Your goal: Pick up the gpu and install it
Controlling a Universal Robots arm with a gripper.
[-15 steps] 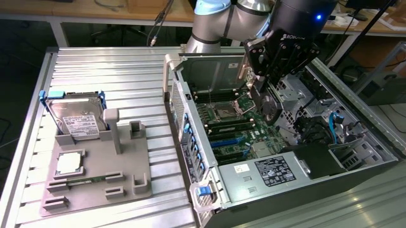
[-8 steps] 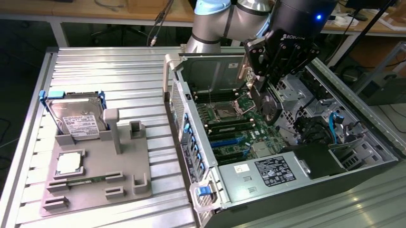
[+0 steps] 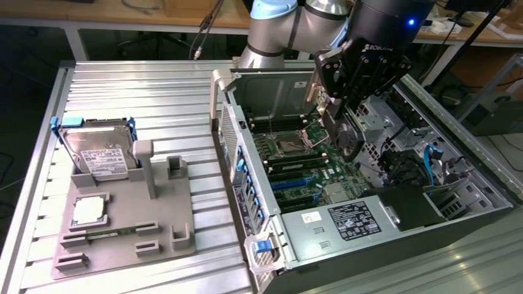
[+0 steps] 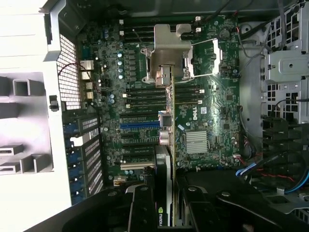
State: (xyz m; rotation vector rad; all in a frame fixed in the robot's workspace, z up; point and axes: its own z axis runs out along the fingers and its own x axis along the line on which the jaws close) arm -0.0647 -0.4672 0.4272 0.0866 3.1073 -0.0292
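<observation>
The exterior camera is standing off the arm, high over the ribbed table (image 3: 122, 86), looking steeply down from mid distance, with the open computer case (image 3: 278, 92) lying toward three o'clock in its frame. The wrist camera is hanging close above, facing straight down past the gripper (image 4: 166, 208) and the edge of the gpu (image 4: 169, 183). Both are sharing the motherboard (image 4: 203, 116) and the case's vented rear wall.
</observation>
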